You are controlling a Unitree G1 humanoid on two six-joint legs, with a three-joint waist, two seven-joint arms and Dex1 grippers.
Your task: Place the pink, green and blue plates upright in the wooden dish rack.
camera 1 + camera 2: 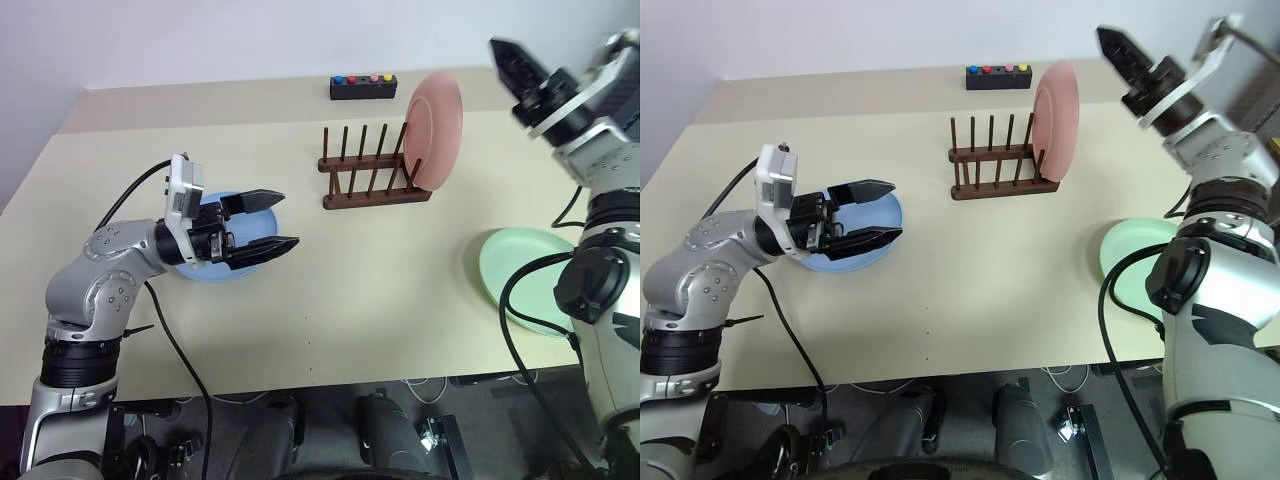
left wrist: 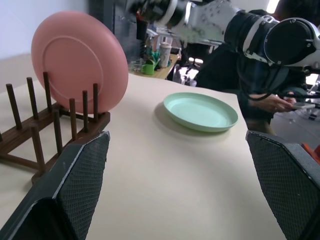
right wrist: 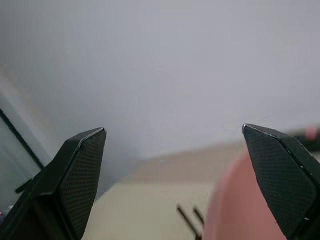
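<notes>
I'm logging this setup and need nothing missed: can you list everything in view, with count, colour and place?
Pink plate: one, salmon pink, upright in the rack's right end.
Rack: one, dark brown wood, mid-table toward the back.
Green plate: one, mint green, flat near the table's right edge.
Blue plate: one, light blue, flat on the left, under the left end effector.
Button box: one, black with coloured buttons, behind the rack.
Table: one, beige.
Left end effector: black, open, level over the blue plate.
Right end effector: black, open, raised right of the pink plate.

Left gripper (image 1: pixel 283 220) level with jaws apart; right gripper (image 1: pixel 505 52) raised, jaws apart.
</notes>
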